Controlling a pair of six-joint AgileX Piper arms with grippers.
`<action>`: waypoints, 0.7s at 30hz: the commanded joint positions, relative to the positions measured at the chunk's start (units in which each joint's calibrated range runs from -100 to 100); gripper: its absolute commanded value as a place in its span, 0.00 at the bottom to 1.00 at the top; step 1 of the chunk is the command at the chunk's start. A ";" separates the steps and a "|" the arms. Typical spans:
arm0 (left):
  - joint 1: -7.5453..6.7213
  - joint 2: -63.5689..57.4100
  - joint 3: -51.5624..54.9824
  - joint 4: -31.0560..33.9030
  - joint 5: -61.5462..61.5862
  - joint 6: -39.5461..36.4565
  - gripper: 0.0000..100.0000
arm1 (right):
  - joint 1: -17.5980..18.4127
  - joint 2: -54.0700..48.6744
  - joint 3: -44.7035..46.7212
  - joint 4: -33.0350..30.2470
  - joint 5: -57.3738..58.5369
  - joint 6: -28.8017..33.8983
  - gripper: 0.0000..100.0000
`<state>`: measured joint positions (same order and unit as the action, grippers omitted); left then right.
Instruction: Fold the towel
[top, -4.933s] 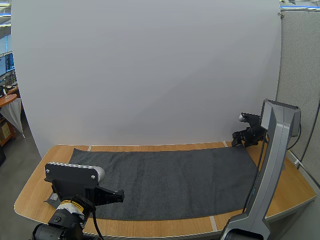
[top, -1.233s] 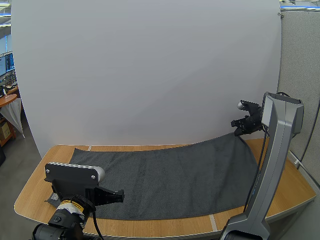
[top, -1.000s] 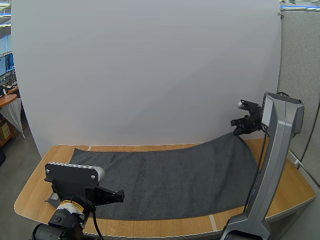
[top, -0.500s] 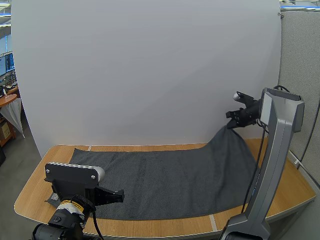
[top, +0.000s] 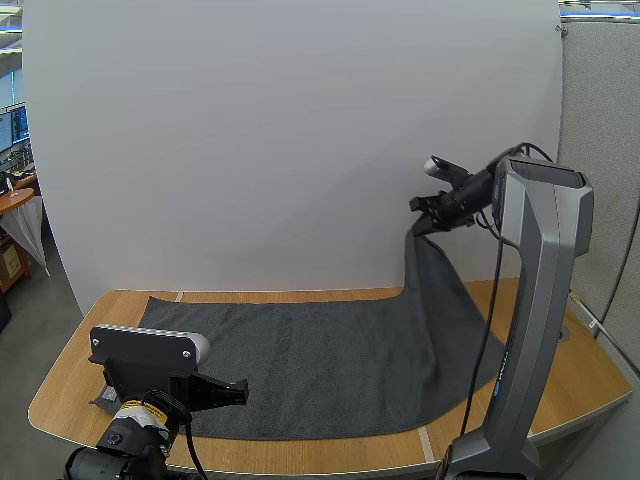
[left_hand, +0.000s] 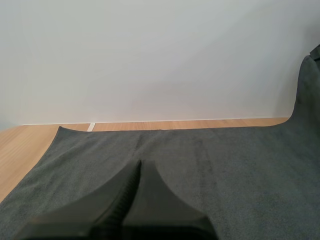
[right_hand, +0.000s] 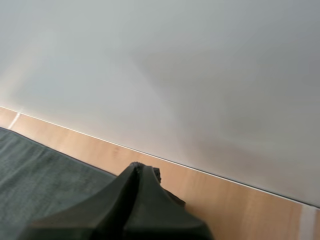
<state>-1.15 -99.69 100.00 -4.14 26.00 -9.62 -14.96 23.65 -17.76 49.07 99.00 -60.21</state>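
Pinching the far right corner of the dark grey, napped towel (top: 330, 360), my right gripper (top: 420, 222) holds it high above the pale wooden table (top: 60, 395); the rest lies flat. My left gripper (left_hand: 138, 166), fingers pressed together on nothing, hovers over the towel's near left part. Its arm's yellow label (top: 133, 408) is unreadable.

Dark grey towel (top: 330, 365) of matt, napped cloth (fine, short pile). Pale wood-grain worktop (top: 595, 385), smooth with a soft sheen. Matt black plastic on left end effector (left_hand: 138, 167).
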 joint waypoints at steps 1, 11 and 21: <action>-0.20 -0.31 0.00 -0.23 -1.32 -0.33 0.00 | 2.91 -3.43 -0.28 0.84 1.00 2.67 0.00; -0.20 -0.31 0.00 -0.23 -1.32 -0.33 0.00 | 9.41 -15.21 12.68 -1.04 1.00 3.47 0.00; -0.20 -0.31 0.00 -0.23 -1.32 -0.33 0.00 | 18.49 -22.82 22.49 -6.46 -14.12 7.70 0.00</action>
<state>-1.15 -99.69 100.00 -4.14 26.00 -9.62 0.35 3.54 2.15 44.97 91.29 -54.28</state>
